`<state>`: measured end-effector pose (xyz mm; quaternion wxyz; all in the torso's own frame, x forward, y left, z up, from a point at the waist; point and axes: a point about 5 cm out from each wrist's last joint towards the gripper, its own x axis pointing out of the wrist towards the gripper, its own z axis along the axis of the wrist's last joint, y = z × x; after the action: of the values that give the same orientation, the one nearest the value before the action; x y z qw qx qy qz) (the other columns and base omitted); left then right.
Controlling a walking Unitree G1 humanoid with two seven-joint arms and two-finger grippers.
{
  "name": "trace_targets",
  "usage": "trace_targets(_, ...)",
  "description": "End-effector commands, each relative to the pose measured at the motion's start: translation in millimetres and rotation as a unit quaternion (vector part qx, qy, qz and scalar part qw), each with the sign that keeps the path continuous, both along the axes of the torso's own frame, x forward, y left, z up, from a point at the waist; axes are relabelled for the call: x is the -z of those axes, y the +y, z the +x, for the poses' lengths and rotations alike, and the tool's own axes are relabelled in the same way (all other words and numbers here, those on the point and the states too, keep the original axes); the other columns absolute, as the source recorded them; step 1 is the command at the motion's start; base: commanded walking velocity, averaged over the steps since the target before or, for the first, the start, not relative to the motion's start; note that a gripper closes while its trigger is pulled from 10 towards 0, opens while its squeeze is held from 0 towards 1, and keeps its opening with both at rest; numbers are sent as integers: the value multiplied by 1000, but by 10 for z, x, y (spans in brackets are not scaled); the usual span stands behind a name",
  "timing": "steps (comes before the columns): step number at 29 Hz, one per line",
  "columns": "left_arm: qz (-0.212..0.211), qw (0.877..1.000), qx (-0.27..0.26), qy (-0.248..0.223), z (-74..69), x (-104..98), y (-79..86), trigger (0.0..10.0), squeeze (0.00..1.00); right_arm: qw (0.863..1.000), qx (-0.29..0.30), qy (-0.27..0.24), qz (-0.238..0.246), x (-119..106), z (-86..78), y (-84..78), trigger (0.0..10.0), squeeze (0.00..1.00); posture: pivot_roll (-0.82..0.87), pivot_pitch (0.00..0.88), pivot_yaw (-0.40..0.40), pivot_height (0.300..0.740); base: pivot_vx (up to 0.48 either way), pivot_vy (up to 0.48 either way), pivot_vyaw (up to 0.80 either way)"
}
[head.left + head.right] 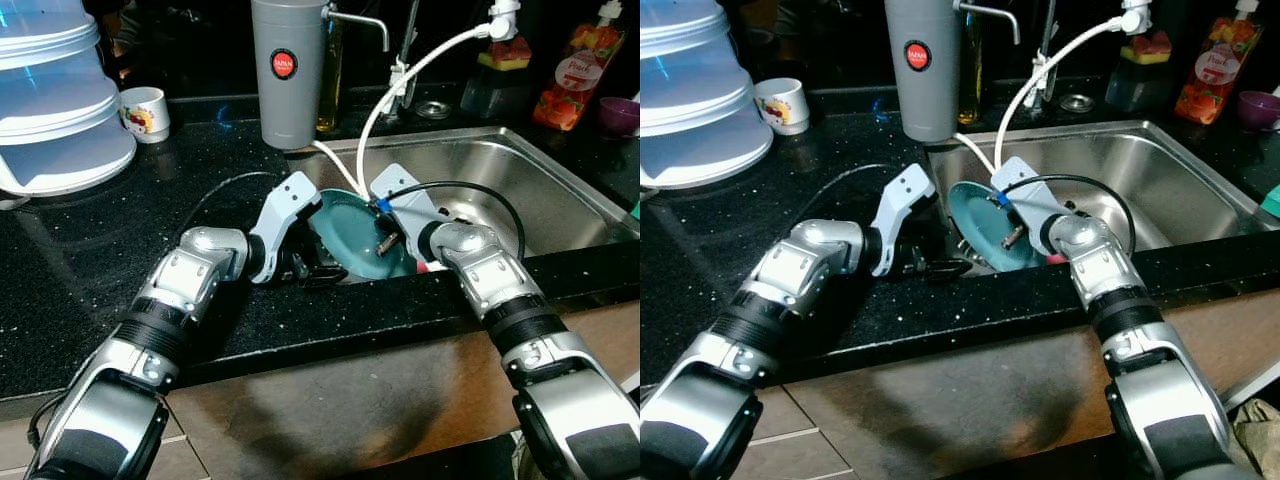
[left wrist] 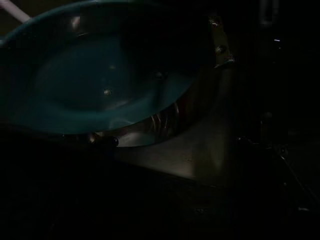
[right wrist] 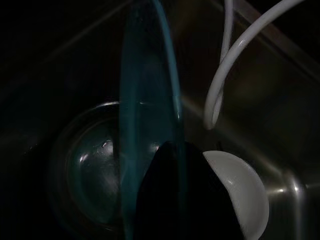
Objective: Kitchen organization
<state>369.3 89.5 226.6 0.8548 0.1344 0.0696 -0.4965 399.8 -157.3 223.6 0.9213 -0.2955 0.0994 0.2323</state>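
- black speckled counter [image 1: 120, 250] runs along a steel sink [image 1: 560, 190], with a grey flask [image 1: 287, 70], a small mug [image 1: 146, 112] and stacked white tubs [image 1: 55, 100] set well back from both pincers.
- teal plate [image 1: 350, 235] stands on edge in the sink's near corner, tilted, with a white hose [image 1: 400, 90] drooping down just behind it.
- right gripper [image 1: 1012, 238] reaches down over the sink's front edge onto the plate; in the right wrist view a black finger lies over the plate's rim, so i judge it clamped on the plate, with a white bowl [image 3: 240, 190] just beside that finger.
- left gripper [image 1: 318, 272] sits at the sink's edge, just beside the plate's lower rim; i cannot tell how its fingers stand.
- step in hand looks like lifting the plate out: to do it well, raise it straight up, keep the rim clear of the hose, and steady the low edge with the left pincer so it doesn't swing or slip.
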Motion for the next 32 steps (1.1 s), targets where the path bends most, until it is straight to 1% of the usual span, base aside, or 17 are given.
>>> trace_targets(1,3,1000,-20,3,43,53,48,10000,0,1000,-3,26,-10,100,-24,2,10000,1000,10,113,-12,740,0,0,0)
trace_targets(4,3,999,-35,-21,91,-2,69,10000,0,1000,-1,22,-15,84,-13,-5,10000,1000,9,113,-15,740,0,0,0)
trace_targets(5,-20,996,-62,-67,146,-152,89,10000,0,999,28,-26,-3,-53,36,-30,10000,192,8,115,-17,740,0,0,0)
trace_targets(7,-20,996,-62,-67,146,-152,89,10000,0,999,28,-26,-3,-53,36,-30,10000,192,8,115,-17,740,0,0,0)
trace_targets(8,-37,993,-71,-82,160,-218,94,10000,0,998,41,-53,10,-136,59,-41,10000,0,6,115,-17,740,0,0,0)
trace_targets(9,-52,991,-78,-96,169,-276,97,10000,0,995,52,-78,28,-227,78,-52,10000,0,6,119,-18,740,0,0,0)
trace_targets(12,-61,989,-82,-103,173,-306,98,10000,0,993,58,-91,39,-280,87,-59,10000,0,6,119,-18,740,0,0,0)
trace_targets(13,-71,987,-84,-114,174,-348,95,10000,0,991,62,-110,54,-358,95,-66,10000,0,9,116,-19,740,0,0,0)
trace_targets(16,-102,983,-81,-130,164,-494,91,10000,0,977,70,-165,120,-600,96,-75,10000,0,11,109,-19,740,0,0,0)
trace_targets(19,-110,981,-79,-139,160,-557,103,10000,0,970,72,-188,139,-697,90,-87,10000,0,11,100,-22,740,0,0,0)
trace_targets(20,-138,975,-83,-150,148,-685,164,10000,0,959,75,-217,168,-845,80,-126,10000,0,8,56,-24,740,0,0,0)
trace_targets(21,-138,975,-83,-150,148,-685,164,10000,0,959,75,-217,168,-845,80,-126,10000,0,8,56,-24,740,0,0,0)
trace_targets(22,-152,972,-85,-155,139,-749,202,10000,0,952,78,-230,184,-918,77,-152,10000,0,8,56,-24,740,0,0,0)
trace_targets(27,-146,968,-101,-179,153,-834,342,10000,0,937,78,-249,232,-1074,84,-195,10000,0,7,29,-15,740,0,0,0)
trace_targets(28,-146,968,-101,-179,153,-834,342,10000,0,937,78,-249,232,-1074,84,-195,10000,0,7,29,-15,740,0,0,0)
trace_targets(31,-193,955,-132,-181,147,-949,516,10000,0,916,51,-216,334,-1102,70,-149,10000,0,7,27,-16,740,0,0,0)
trace_targets(32,-193,955,-132,-181,147,-949,516,10000,0,916,51,-216,334,-1102,70,-149,10000,0,7,27,-16,740,0,0,0)
